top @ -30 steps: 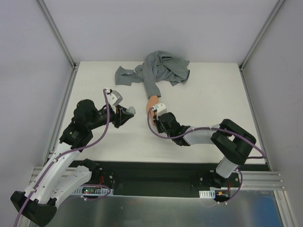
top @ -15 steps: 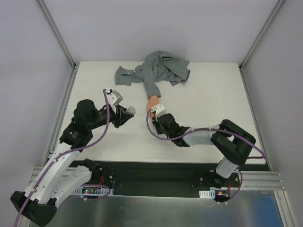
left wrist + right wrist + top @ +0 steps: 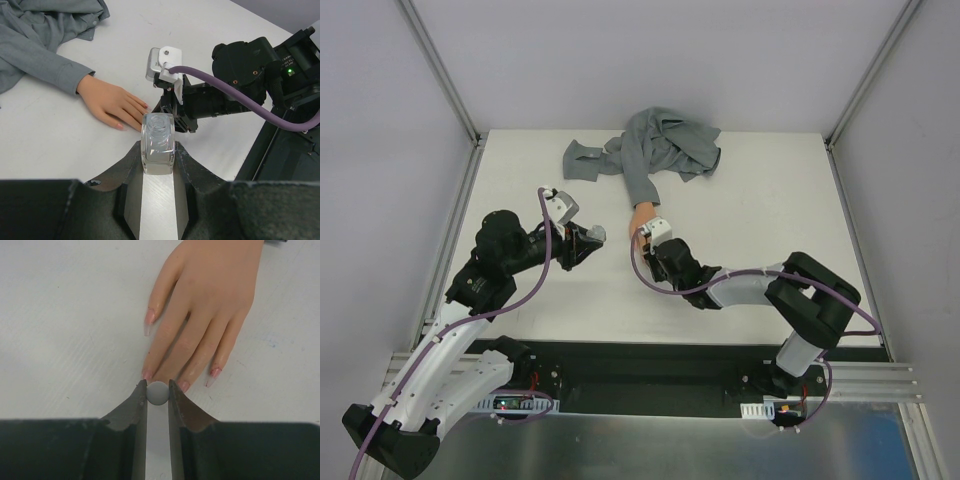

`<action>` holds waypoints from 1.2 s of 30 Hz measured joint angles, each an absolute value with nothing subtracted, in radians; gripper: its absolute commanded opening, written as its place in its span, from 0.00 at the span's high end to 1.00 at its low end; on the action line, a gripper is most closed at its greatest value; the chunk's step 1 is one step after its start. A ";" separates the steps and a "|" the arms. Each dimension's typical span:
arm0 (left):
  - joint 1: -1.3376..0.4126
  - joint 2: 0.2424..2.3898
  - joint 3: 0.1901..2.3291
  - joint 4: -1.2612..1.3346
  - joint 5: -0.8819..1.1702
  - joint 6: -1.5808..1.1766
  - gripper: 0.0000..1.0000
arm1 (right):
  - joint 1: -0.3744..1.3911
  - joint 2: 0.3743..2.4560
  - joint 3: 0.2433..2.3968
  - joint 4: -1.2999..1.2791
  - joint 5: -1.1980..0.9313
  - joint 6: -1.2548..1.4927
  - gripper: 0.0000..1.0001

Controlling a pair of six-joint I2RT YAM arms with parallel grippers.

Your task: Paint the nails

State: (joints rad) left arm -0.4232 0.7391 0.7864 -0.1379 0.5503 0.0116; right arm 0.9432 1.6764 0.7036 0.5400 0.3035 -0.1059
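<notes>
right tool (image 3: 157,386) pinching grey cap (image 3: 158,394) — nails (image 3: 149,321) just ahead; left tool (image 3: 158,148) gripping bottle (image 3: 158,131)

A white bench (image 3: 770,200) fills the middle of the top view. At its upper centre lies a crumpled grey shirt (image 3: 665,145), with one sleeve (image 3: 638,180) stretching down toward mid-frame. From the cuff, a peach mannequin hand (image 3: 210,295) rests palm-down, its fingers spread flat on the surface and its pinkish nails (image 3: 149,322) facing up.
</notes>
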 measured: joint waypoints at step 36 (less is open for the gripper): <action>-0.417 0.739 0.786 -0.138 0.561 0.012 1.00 | 0.936 1.677 0.730 0.538 0.294 -0.105 1.00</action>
